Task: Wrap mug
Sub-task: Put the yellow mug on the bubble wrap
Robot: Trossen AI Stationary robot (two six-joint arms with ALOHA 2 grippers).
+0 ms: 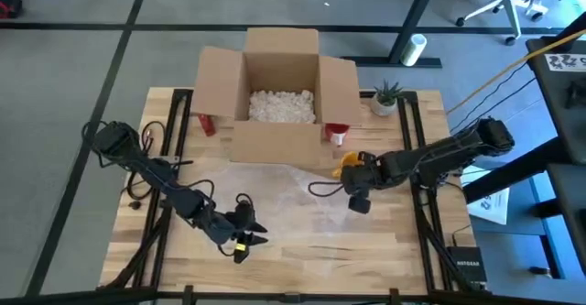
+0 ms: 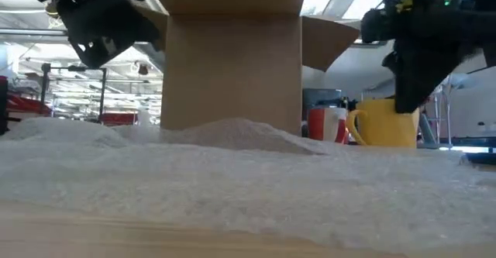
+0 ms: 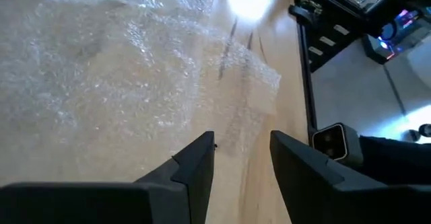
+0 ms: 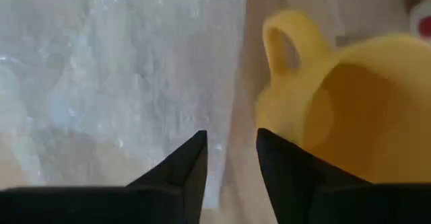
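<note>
The right gripper [image 4: 229,153] is hanging low over the table with its jaws standing a little apart and holding nothing. Just beyond and to one side of those jaws, the yellow mug [image 4: 350,109] is sitting upright on the wooden table [image 1: 385,250], its handle turned toward the gap between the fingers but not touching them. On the other side of the jaws, the edge of the bubble wrap [image 4: 114,69] is lying flat, its border running right under the fingertips.

The left gripper [image 3: 242,160] is hovering over the near part of the table, jaws parted and empty. The bubble wrap [image 3: 121,69] is spreading out ahead of those jaws, with one loose corner reaching just short of the fingertips.

In the high view, the mug [image 1: 351,161] is standing between the right gripper [image 1: 357,195] and the front wall of the open cardboard box [image 1: 275,94], well apart from the left gripper [image 1: 245,232]. The box is holding white packing peanuts [image 1: 282,105]. A small potted plant [image 1: 385,97] is standing beside the box.
</note>
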